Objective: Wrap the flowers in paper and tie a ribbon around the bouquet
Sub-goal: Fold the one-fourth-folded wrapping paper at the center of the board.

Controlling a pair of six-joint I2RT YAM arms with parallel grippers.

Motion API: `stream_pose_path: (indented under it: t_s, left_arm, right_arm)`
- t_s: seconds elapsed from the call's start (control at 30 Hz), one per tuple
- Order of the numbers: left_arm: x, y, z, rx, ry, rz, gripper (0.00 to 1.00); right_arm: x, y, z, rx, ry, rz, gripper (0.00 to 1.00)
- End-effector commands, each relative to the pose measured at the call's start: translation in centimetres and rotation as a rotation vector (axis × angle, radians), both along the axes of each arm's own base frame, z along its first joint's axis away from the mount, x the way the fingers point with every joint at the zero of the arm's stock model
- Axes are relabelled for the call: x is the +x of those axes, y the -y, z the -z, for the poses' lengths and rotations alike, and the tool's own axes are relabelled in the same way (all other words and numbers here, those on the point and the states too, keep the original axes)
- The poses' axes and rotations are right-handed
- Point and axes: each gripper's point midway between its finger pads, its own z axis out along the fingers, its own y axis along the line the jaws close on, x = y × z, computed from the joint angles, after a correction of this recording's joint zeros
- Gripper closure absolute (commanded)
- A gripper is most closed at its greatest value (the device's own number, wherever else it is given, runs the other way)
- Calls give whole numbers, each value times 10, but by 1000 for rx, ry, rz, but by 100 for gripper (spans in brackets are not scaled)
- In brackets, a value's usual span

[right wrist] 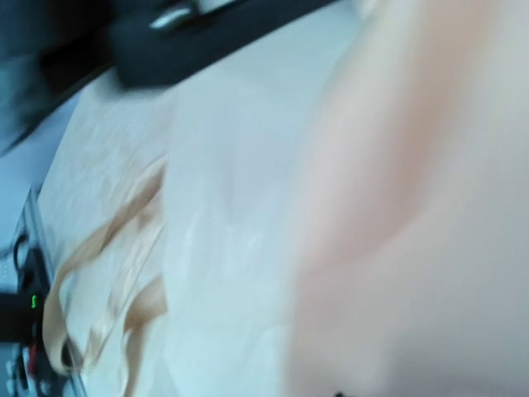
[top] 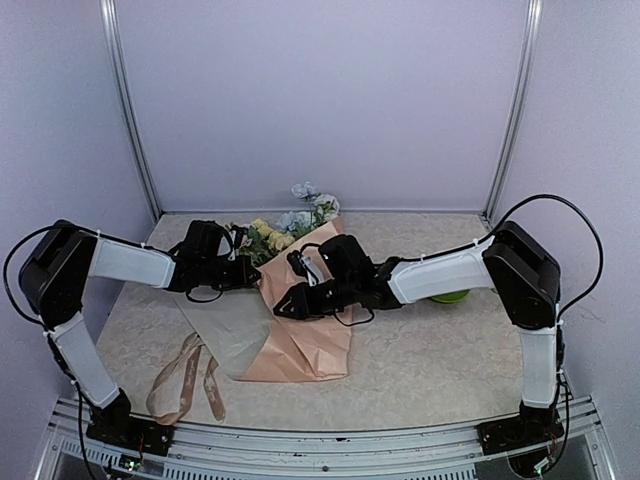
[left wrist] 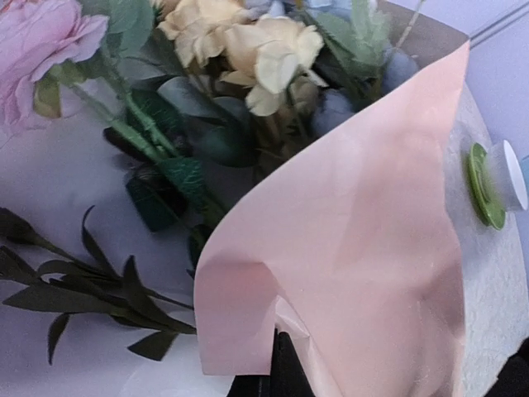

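Leaves ribbon (top: 185, 385) untied up front, has paper (top: 305, 345) only part-folded over flowers (top: 275, 235) (wrap unfinished), clenches left gripper (top: 240, 262), cannot tell right gripper (top: 295, 300) jaws.

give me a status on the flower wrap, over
Left pincer shut beside the flowers. Right pincer over the paper, grip unclear. Paper partly folded over them. Ribbon loose near left, untied.

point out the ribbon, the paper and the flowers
ribbon (top: 213, 388), top external view, looped strand
paper (left wrist: 372, 248), left wrist view, folded flap's face
flowers (left wrist: 264, 54), left wrist view, cream bloom
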Motion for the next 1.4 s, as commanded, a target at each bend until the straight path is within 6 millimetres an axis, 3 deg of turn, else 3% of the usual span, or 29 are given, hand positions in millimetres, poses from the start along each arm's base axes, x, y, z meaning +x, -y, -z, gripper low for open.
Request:
stream_pose_path:
  t_s: [0.0, 0.1, 0.17, 0.37, 0.5, 0.6, 0.8, 0.97, 1.07, 1.1, 1.17, 1.23, 1.3, 1.37]
  left_arm:
    - [0, -13, 26, 39, -49, -13, 100]
    - [1, -21, 36, 45, -72, -29, 100]
    - [1, -25, 44, 46, -91, -33, 100]
    - [3, -23, 50, 37, -101, 5, 100]
    - [6, -23, 52, 50, -97, 11, 100]
    - [10, -22, 50, 53, -92, 14, 100]
    - [21, -15, 45, 71, -72, 36, 100]
    - [26, -7, 26, 82, -25, 68, 99]
    - [30, -13, -1, 116, 24, 51, 57]
    - [31, -14, -15, 131, 44, 43, 50]
    - [21, -11, -53, 167, 105, 37, 46]
    - [-8, 4, -84, 209, 168, 70, 47]
    - [-55, 34, -105, 192, 187, 180, 48]
    - [-112, 66, -107, 144, 138, 332, 55]
  right_arm:
    - [-37, -5, -51, 111, 111, -216, 58]
    - [-60, 14, -69, 134, 164, -292, 56]
    - [-72, 30, -67, 115, 172, -307, 56]
    - [-89, 77, -7, -87, 66, -222, 64]
    - [-109, 87, 39, -168, -8, -237, 74]
    - [-112, 98, 71, -271, -55, -216, 80]
    - [-121, 128, 99, -358, -104, -152, 80]
    - [-119, 134, 118, -410, -134, -118, 83]
    - [-118, 134, 119, -414, -140, -106, 84]
    - [-118, 134, 118, -412, -144, -105, 84]
    - [-121, 132, 118, -402, -159, -111, 84]
    - [-121, 130, 118, -397, -170, -108, 85]
    - [-120, 129, 118, -394, -176, -100, 85]
    - [-121, 128, 118, -388, -186, -96, 86]
